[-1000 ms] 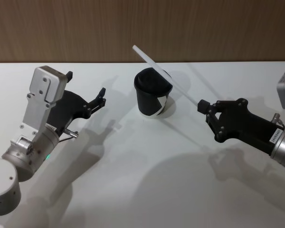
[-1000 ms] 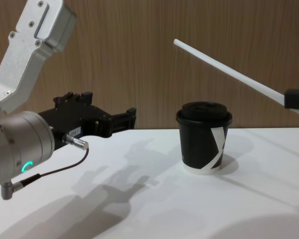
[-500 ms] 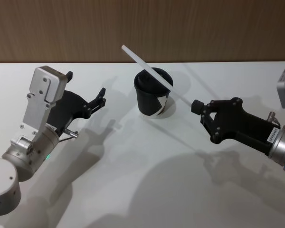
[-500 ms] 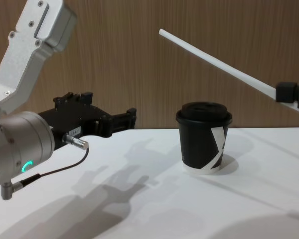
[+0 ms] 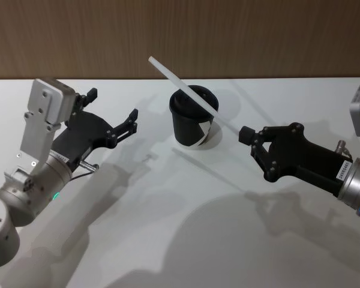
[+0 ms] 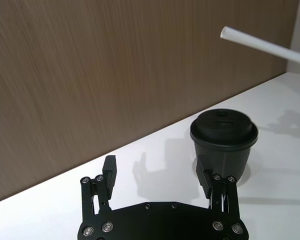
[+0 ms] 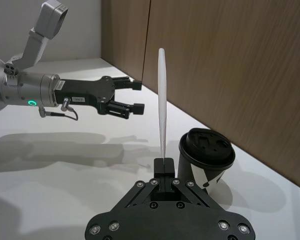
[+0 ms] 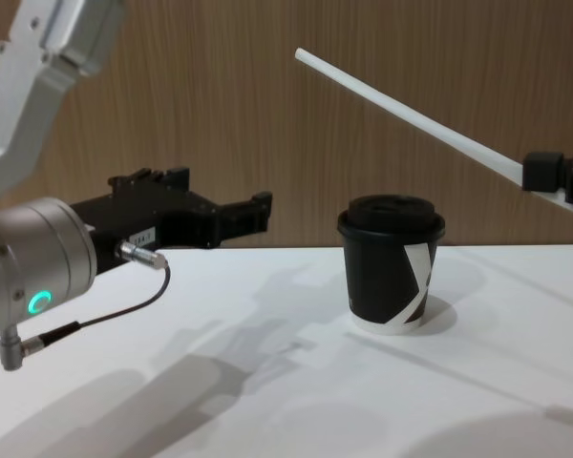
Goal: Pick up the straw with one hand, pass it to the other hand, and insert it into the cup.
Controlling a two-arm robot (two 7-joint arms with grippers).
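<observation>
The white straw (image 5: pixel 180 81) slants through the air, its free end high and to the left above the black cup (image 5: pixel 191 129). My right gripper (image 5: pixel 247 133) is shut on the straw's lower end, to the right of the cup. The right wrist view shows the straw (image 7: pixel 161 100) rising from the shut fingers, with the cup (image 7: pixel 207 155) beside it. My left gripper (image 5: pixel 112 104) is open and holds nothing, hovering left of the cup and pointing toward it. From the chest, the straw (image 8: pixel 401 110) passes above the lidded cup (image 8: pixel 392 272), apart from it.
The white table (image 5: pixel 168 228) carries the cup alone. A wood-panelled wall (image 5: pixel 180 30) runs along its far edge. The left gripper (image 8: pixel 258 205) and the straw's free end are separated by open air.
The right gripper has carried the straw leftward, so its free end now reaches farther past the cup. The left arm has shifted and its gripper has edged toward the cup.
</observation>
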